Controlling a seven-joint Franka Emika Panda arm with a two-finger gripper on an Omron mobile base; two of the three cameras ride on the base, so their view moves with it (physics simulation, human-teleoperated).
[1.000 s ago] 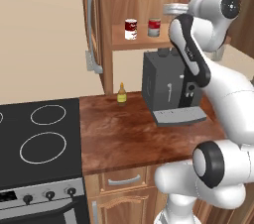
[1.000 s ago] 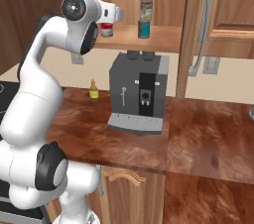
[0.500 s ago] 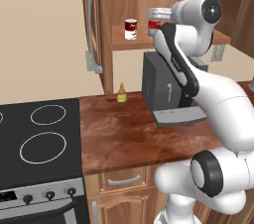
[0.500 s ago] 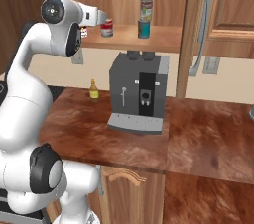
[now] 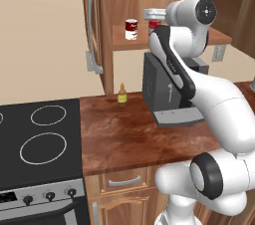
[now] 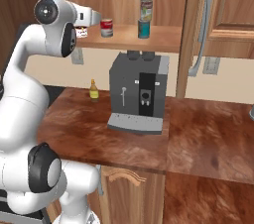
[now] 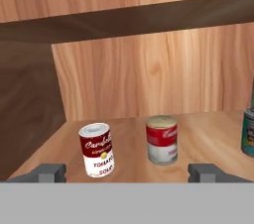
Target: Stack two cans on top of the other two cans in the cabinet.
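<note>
On the cabinet shelf the dark red can with a white label stands left of the red-over-grey can, a small gap between them. The teal can is cut off at the right edge. In the right base view the green-labelled can sits on top of the teal can, right of the red-over-grey can. My gripper is open and empty in front of the shelf edge, facing the gap between the two left cans, fingertips wide apart. The left base view shows the dark red can beside the hand.
A grey coffee machine stands on the wooden counter directly under the shelf. A small yellow bottle is to its left. The cabinet door with its long grey handle hangs open left of the shelf. A black stove lies further left.
The hand has moved left along the shelf front, away from the teal can's stack and toward the two left cans. It now covers the red-over-grey can in the left base view.
</note>
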